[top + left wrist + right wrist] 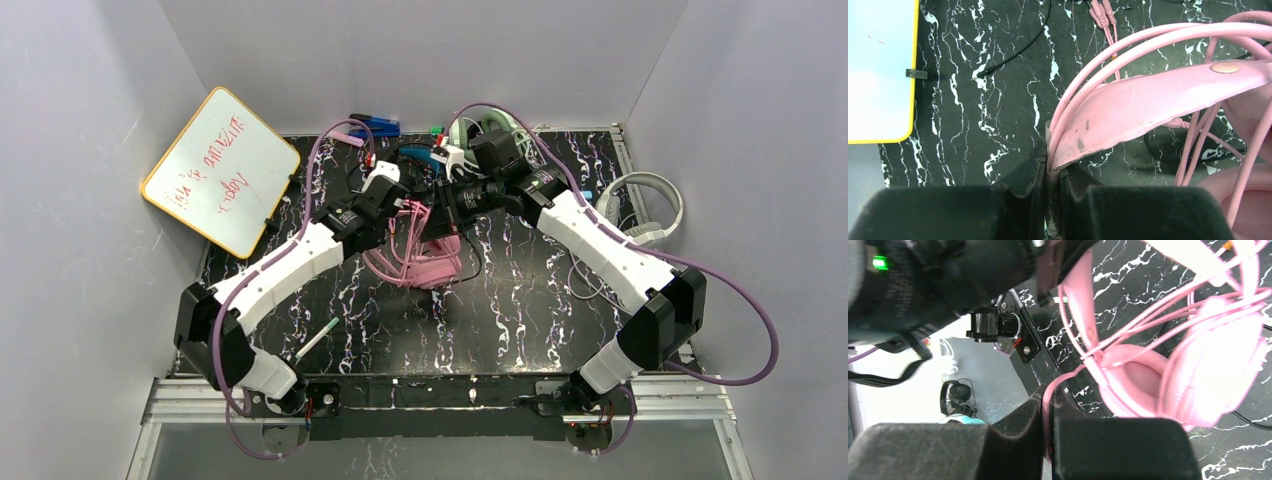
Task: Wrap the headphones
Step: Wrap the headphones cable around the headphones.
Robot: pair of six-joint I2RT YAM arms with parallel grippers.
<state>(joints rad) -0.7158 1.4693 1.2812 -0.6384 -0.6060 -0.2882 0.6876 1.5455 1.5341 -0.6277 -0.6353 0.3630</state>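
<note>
A black marbled desk point(520, 300) is seen from above, with a yellow-edged whiteboard point(222, 170) propped at its far left; the red writing on it cannot be read. The pink headphones point(432, 262) are held at the middle of the desk, partly hidden by both wrists. The headband point(1158, 97) is clamped, with loops of the pink cord point(1046, 397) beside it, between the fingers of the left gripper point(1050, 182). One strand of that cord is pinched between the closed fingers of the right gripper point(1047, 430). A white-grey headset point(650, 205) is seen at the right edge, well apart. The other headsets point(490, 128) at the far edge are tangled and hard to make out behind the arms.
</note>
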